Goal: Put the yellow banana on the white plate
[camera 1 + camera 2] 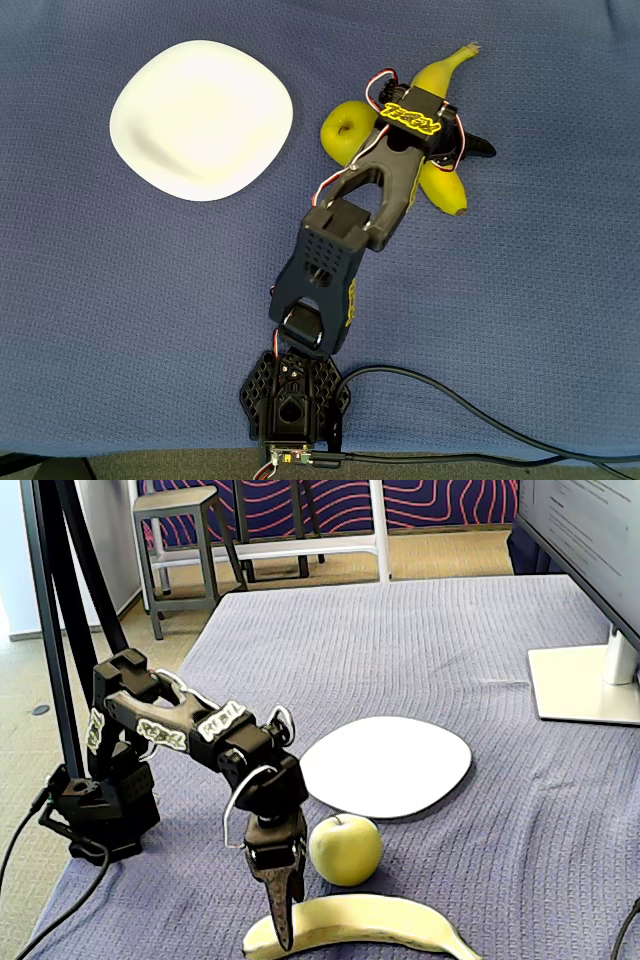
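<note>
The banana (441,183) lies on the blue cloth (120,300), right of the apple (347,128) in the overhead view, its thin stem end pointing up toward the top edge and its other end near the arm's forearm. The arm (330,260) reaches from its base (292,400) at the bottom edge up and right, and its wrist covers the banana's middle from above. In the fixed view the banana (380,920) lies across the bottom of the picture, with the apple (346,848) just behind it, close enough that the two may be touching. The gripper (281,905) points straight down at the banana's left part; a dark finger (283,920) crosses in front of the yellow skin and its tip reaches the cloth line. The jaws are spread wide and do not grasp the fruit. The banana looks flat on the cloth, not lifted. The plate (201,117) sits bare, left of the apple and apart from it in the overhead view; in the fixed view the plate (388,766) lies behind the apple. A monitor foot (583,683) stands at the right edge of the table, and a stool (178,540) is on the floor beyond.
</note>
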